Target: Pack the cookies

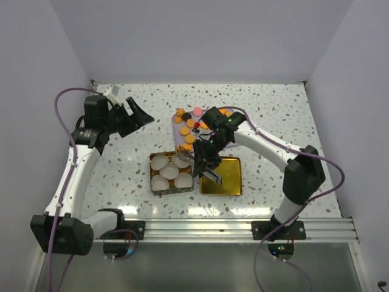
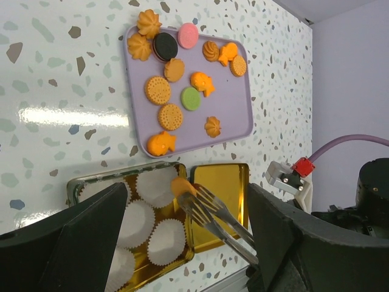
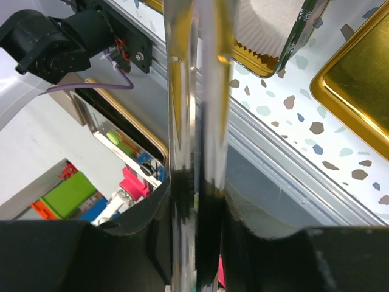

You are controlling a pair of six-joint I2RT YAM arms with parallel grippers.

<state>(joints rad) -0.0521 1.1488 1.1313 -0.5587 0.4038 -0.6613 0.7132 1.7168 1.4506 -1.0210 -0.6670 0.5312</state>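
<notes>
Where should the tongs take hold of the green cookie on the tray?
By its rim, from straight above. The green cookie lies flat on the tray, so only its edge can be pinched. A fish-shaped cookie crowds one side and a round biscuit sits near the opposite one, so the tongs probably fit best across the two freer sides.

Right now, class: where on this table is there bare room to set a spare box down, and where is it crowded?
Bare table lies left of the tin, and more right of the gold lid. Crowded: the purple tray with its cookies, the tin's paper cups, the tongs over them.
</notes>
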